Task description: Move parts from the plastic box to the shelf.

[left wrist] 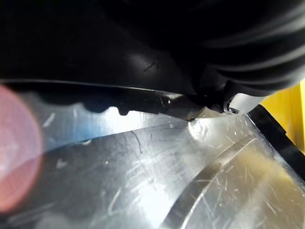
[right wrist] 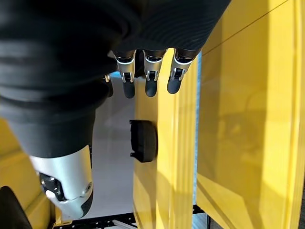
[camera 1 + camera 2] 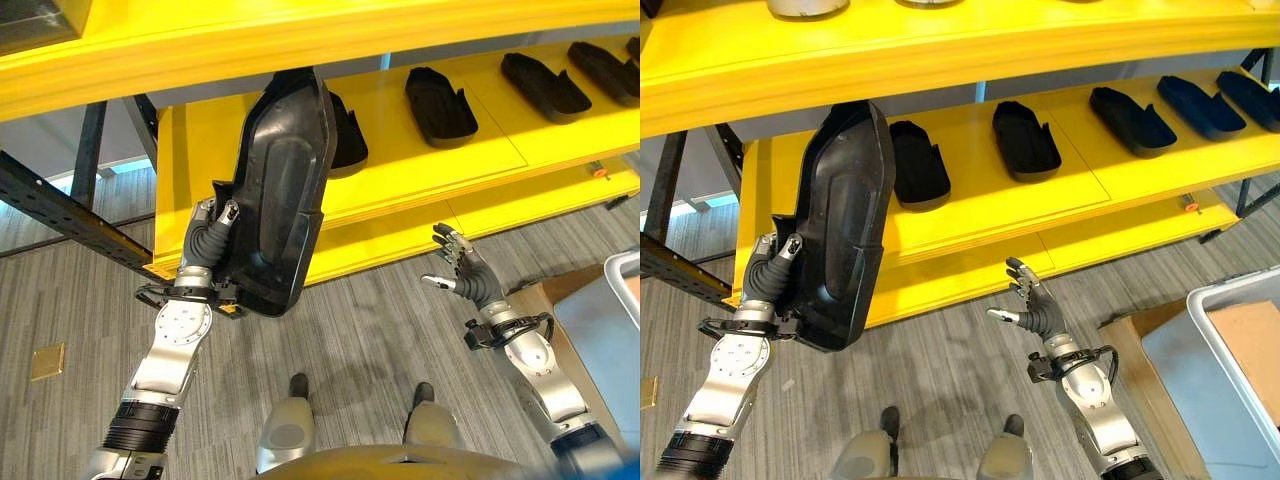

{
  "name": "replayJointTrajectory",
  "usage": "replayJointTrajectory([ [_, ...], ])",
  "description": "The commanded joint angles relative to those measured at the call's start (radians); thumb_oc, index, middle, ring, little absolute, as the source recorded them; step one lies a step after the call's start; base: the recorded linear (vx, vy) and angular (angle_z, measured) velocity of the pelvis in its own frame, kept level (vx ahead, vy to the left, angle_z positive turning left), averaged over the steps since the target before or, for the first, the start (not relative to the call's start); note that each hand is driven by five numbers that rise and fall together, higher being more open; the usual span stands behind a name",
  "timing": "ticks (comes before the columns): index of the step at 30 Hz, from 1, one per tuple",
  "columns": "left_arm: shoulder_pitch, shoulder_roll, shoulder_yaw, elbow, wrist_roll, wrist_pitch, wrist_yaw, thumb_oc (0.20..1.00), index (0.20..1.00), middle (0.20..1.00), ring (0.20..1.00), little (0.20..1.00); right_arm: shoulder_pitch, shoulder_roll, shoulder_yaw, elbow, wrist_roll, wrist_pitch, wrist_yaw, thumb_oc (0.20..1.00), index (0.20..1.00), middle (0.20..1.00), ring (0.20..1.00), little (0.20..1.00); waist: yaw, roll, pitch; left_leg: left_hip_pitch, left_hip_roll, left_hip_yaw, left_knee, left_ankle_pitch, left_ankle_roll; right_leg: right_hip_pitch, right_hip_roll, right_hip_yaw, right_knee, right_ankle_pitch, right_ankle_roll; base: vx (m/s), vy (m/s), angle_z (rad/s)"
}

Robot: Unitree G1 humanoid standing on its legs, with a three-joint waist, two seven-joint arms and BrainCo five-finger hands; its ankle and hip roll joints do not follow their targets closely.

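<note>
You're carrying a big black part [image 3: 278, 190] in the left hand [image 3: 212, 238], fingers curled on its lower edge, thumb side just showing beside the part's rim. The part is pointing forward beside the hand, nearer flat than upright, its far end already reaching up to the front lip of the upper yellow board and overlapping the shelf [image 3: 400, 170] opening. Left wrist cam is showing the part's dark edge pressed right against the hand, w/ glare below, so grip depth can't be judged from there.

Beyond the held part, on the same shelf level, other black parts [image 3: 440, 105] are already lying in a row, one just behind the part you're holding, more further away toward the right-hand side. Free space looks to be on the near-left end, by the held part.

Right hand [image 3: 1032, 308] is hanging empty below the shelf front, fingers spread and relaxed, well apart from the part. The plastic box [image 3: 1240, 300] is sitting low beside the right arm.

Risks, imo: the long part is catching the upper board edge as you're pushing in, bc it's still tilted somewhat; tilt it flatter first. Grip is low on a long piece, so it could be swinging or slipping. Also it could be knocking the neighbouring part when going down.
</note>
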Motion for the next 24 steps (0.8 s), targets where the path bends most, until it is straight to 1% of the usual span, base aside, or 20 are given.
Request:
replayJointTrajectory([
  [1,-0.004,0.011,0.046,-0.094,-0.025,-0.06,0.013,0.2,0.2,0.2,0.2,0.2,-0.016,0.001,0.016,-0.046,0.022,-0.033,0.015,1.0,1.0,1.0,1.0,1.0,-0.014,-0.005,-0.063,-0.041,0.047,0.023,0.011,0.022,0.002,0.005,-0.007,0.04,0.006,0.035,0.022,0.07,0.169,0.21],
  [2,-0.004,0.012,0.046,-0.094,-0.025,-0.059,0.013,0.2,0.2,0.2,0.2,0.2,-0.018,0.002,0.017,-0.045,0.022,-0.033,0.015,1.0,1.0,1.0,1.0,1.0,-0.015,-0.007,-0.063,-0.044,0.046,0.022,0.015,0.02,0.004,0.006,-0.009,0.039,0.005,0.035,0.023,0.06,0.174,0.12],
  [3,-0.003,0.017,0.051,-0.095,-0.023,-0.057,0.016,0.2,0.2,0.2,0.2,0.2,-0.03,0.013,0.023,-0.038,0.024,-0.033,0.014,1.0,1.0,1.0,1.0,1.0,-0.005,-0.012,-0.067,-0.053,0.019,0.01,0.039,0.0,0.021,0.01,-0.022,0.042,0.009,0.05,0.03,0.06,0.166,0.09],
  [4,-0.006,0.019,0.052,-0.094,-0.019,-0.056,0.018,0.2,0.2,0.2,0.2,0.2,-0.036,0.019,0.027,-0.034,0.021,-0.031,0.014,1.0,1.0,1.0,1.0,1.0,0.001,-0.015,-0.069,-0.053,0.007,0.005,0.041,-0.008,0.03,0.008,-0.029,0.045,0.021,0.071,0.031,0.08,0.247,0.08],
  [5,-0.007,0.019,0.047,-0.094,-0.019,-0.054,0.018,0.2,0.2,0.2,0.2,0.2,-0.045,0.025,0.037,-0.031,0.021,-0.03,0.013,1.0,1.0,1.0,1.0,1.0,0.006,-0.017,-0.072,-0.048,-0.009,0.0,0.037,-0.013,0.043,-0.001,-0.037,0.048,0.045,0.1,0.03,0.05,0.188,0.18],
  [7,-0.004,0.018,0.044,-0.095,-0.029,-0.052,0.014,0.2,0.2,0.2,0.2,0.2,-0.056,0.037,0.054,-0.024,0.025,-0.028,0.012,1.0,1.0,1.0,1.0,1.0,0.012,-0.01,-0.069,-0.025,-0.044,0.005,0.017,-0.017,0.087,-0.063,-0.063,0.087,0.167,0.223,0.01,0.03,0.207,0.27],
  [8,-0.004,0.018,0.044,-0.095,-0.029,-0.052,0.014,0.2,0.2,0.2,0.2,0.2,-0.056,0.037,0.054,-0.024,0.025,-0.028,0.012,1.0,1.0,1.0,1.0,1.0,0.013,-0.011,-0.071,-0.027,-0.045,0.007,0.015,-0.016,0.087,-0.066,-0.064,0.089,0.168,0.223,0.011,0.02,0.261,0.24],
  [9,0.0,0.019,0.039,-0.096,-0.043,-0.054,0.011,0.2,0.2,0.2,0.2,0.2,-0.077,0.043,0.073,-0.021,0.022,-0.022,0.01,1.0,1.0,1.0,1.0,1.0,0.004,0.014,-0.051,0.004,-0.042,0.006,-0.016,-0.001,0.102,-0.123,-0.043,0.105,0.265,0.257,-0.012,0.03,0.227,0.12],
  [10,-0.004,0.015,0.04,-0.096,-0.047,-0.053,0.016,0.2,0.2,0.2,0.2,0.2,-0.092,0.049,0.087,-0.018,0.025,-0.023,0.015,1.0,1.0,1.0,1.0,1.0,0.013,0.024,-0.045,0.028,-0.035,0.021,-0.042,0.001,0.104,-0.151,-0.039,0.054,0.281,0.208,-0.016,0.05,0.249,-0.01],
  [11,-0.003,0.015,0.041,-0.096,-0.047,-0.053,0.012,0.2,0.2,0.2,0.2,0.2,-0.099,0.053,0.088,-0.012,0.023,-0.022,0.015,1.0,1.0,1.0,1.0,1.0,0.009,0.027,-0.047,0.044,-0.035,0.019,-0.065,0.002,0.104,-0.168,-0.017,0.051,0.265,0.181,-0.018,0.11,0.077,-0.14],
  [12,-0.001,0.013,0.041,-0.093,-0.047,-0.055,0.012,0.2,0.2,0.2,0.2,0.2,-0.113,0.053,0.093,-0.003,0.024,-0.023,0.017,1.0,1.0,1.0,1.0,1.0,0.002,0.026,-0.048,0.071,-0.029,0.018,-0.092,0.001,0.096,-0.181,0.032,0.049,0.216,0.128,-0.026,0.16,-0.033,-0.19],
  [13,0.001,0.012,0.044,-0.093,-0.048,-0.056,0.015,0.2,0.2,0.2,0.2,0.2,-0.122,0.048,0.094,-0.003,0.029,-0.025,0.017,1.0,1.0,1.0,1.0,1.0,-0.007,0.021,-0.045,0.083,-0.029,0.013,-0.101,0.003,0.087,-0.191,0.081,0.055,0.128,0.101,-0.03,0.18,-0.11,-0.23],
  [14,-0.003,0.009,0.042,-0.085,-0.055,-0.06,0.023,0.2,0.2,0.2,0.2,0.2,-0.131,0.037,0.101,-0.005,0.028,-0.027,0.02,1.0,1.0,1.0,1.0,1.0,-0.01,0.01,-0.043,0.089,-0.029,0.014,-0.102,-0.001,0.076,-0.175,0.095,0.041,0.024,0.103,-0.029,0.14,-0.13,-0.06],
  [15,0.0,0.006,0.041,-0.085,-0.059,-0.057,0.017,0.2,0.2,0.2,0.2,0.2,-0.114,0.036,0.093,-0.015,0.034,-0.026,0.022,1.0,1.0,1.0,1.0,1.0,-0.012,0.004,-0.042,0.085,-0.031,0.003,-0.09,-0.004,0.068,-0.141,0.096,0.052,0.002,0.094,-0.025,0.12,-0.139,0.19],
  [16,-0.004,0.001,0.03,-0.079,-0.049,-0.056,0.014,0.2,0.2,0.2,0.2,0.2,-0.109,0.025,0.092,-0.021,0.029,-0.027,0.026,1.0,1.0,1.0,1.0,1.0,-0.008,-0.003,-0.044,0.077,-0.029,-0.007,-0.07,-0.011,0.062,-0.129,0.084,0.056,0.019,0.095,-0.017,0.11,-0.165,0.59],
  [18,-0.006,-0.003,0.016,-0.069,-0.058,-0.063,0.007,0.2,0.2,0.2,0.2,0.2,-0.092,0.012,0.072,-0.027,0.031,-0.028,0.025,1.0,1.0,1.0,1.0,1.0,-0.015,-0.015,-0.06,0.081,-0.006,-0.016,-0.072,-0.007,0.038,-0.081,0.136,0.078,-0.015,0.062,-0.031,0.16,-0.216,0.7],
  [19,-0.001,-0.008,0.014,-0.069,-0.064,-0.062,0.0,0.2,0.2,0.2,0.2,0.2,-0.092,0.01,0.064,-0.026,0.034,-0.029,0.027,1.0,1.0,1.0,1.0,1.0,-0.012,-0.016,-0.069,0.091,0.005,-0.011,-0.076,-0.01,0.028,-0.066,0.131,0.043,-0.033,0.062,-0.029,0.25,-0.231,0.66],
  [20,0.008,-0.016,0.017,-0.074,-0.065,-0.063,-0.003,0.2,0.2,0.2,0.2,0.2,-0.083,0.006,0.045,-0.027,0.032,-0.033,0.022,1.0,1.0,1.0,1.0,1.0,-0.017,-0.017,-0.081,0.104,0.023,-0.011,-0.091,-0.001,0.021,-0.047,0.135,0.04,-0.035,0.061,-0.031,0.19,-0.145,0.59],
  [23,0.021,-0.02,0.021,-0.079,-0.067,-0.062,-0.005,0.2,0.2,0.2,0.2,0.2,-0.07,0.003,0.031,-0.025,0.035,-0.032,0.023,1.0,1.0,1.0,1.0,1.0,-0.023,-0.017,-0.094,0.122,0.042,-0.006,-0.121,0.009,0.014,-0.038,0.143,0.034,-0.04,0.054,-0.034,0.17,-0.139,0.2],
  [24,0.02,-0.025,0.021,-0.079,-0.064,-0.059,-0.001,0.2,0.2,0.2,0.2,0.2,-0.068,0.007,0.025,-0.016,0.035,-0.033,0.022,1.0,1.0,1.0,1.0,1.0,-0.028,-0.015,-0.101,0.133,0.06,-0.004,-0.144,0.022,0.007,-0.033,0.147,0.027,-0.033,0.042,-0.037,0.1,-0.094,0.04],
])
